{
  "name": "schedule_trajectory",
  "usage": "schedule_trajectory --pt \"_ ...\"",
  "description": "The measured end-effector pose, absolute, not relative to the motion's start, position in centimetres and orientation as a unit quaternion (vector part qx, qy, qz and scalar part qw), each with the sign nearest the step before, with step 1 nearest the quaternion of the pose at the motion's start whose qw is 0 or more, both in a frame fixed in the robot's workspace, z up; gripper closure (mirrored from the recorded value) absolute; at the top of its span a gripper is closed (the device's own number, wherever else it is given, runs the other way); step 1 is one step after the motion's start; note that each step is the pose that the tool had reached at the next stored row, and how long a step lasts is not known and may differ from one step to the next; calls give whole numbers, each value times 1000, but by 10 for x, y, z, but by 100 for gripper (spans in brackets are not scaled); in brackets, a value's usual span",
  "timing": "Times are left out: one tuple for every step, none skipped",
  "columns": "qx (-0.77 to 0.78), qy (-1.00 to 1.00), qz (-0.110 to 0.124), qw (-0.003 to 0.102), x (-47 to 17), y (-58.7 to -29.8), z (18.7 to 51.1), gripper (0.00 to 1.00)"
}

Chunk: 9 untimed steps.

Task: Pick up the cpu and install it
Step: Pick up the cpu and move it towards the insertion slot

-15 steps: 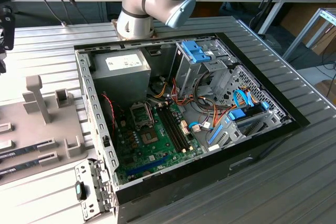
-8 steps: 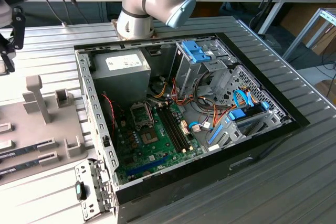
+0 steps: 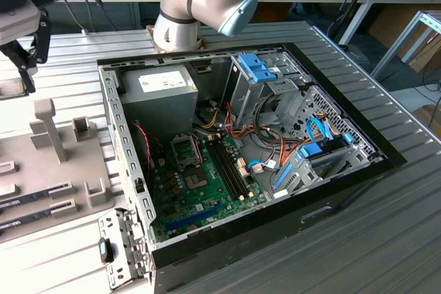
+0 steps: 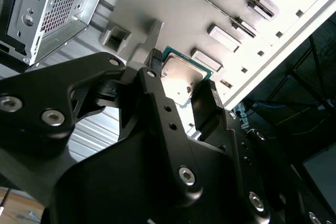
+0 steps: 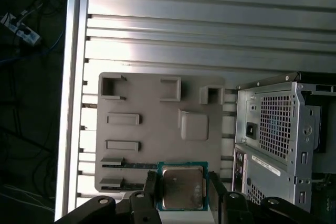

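**Thin grip on the cpu (image 5: 181, 187)**

The gripper (image 5: 182, 191) had its jaws narrowed onto two opposite edges of the cpu. It hung above one edge of the grey fixture plate (image 5: 152, 129), apart from the computer case (image 5: 273, 129). So slight a hold risked tilt or slip.

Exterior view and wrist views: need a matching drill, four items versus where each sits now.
Things:
1. small square grey-silver cpu with green rim
2. grey metal power-supply box
3. long dark memory sticks
4. green motherboard

Places:
A. flat on the open black computer case floor
B. between the fingers of the black end effector
C. standing in a corner of that case
D. slotted on the pale grey fixture tray

Pairs: 1-B; 2-C; 3-D; 4-A
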<state>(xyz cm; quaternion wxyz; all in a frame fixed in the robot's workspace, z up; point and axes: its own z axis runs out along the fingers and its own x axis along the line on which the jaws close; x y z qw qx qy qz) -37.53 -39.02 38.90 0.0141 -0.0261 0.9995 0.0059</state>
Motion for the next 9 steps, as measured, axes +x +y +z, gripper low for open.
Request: schedule_trajectory --pt "-26 1000 6 14 -373 -390 389 53" --pt "-26 1000 6 14 -371 -390 389 53" --pt "-26 1000 6 14 -370 -390 389 53" --pt "-26 1000 6 14 -368 -390 389 53" --pt "-26 1000 6 14 -365 -390 389 53" --pt "-26 1000 6 14 -364 -390 389 53" --pt "-26 1000 6 14 -362 -390 389 53" --pt "-26 1000 6 14 -360 -390 389 53" --pt "-26 1000 6 14 -358 -390 389 53"
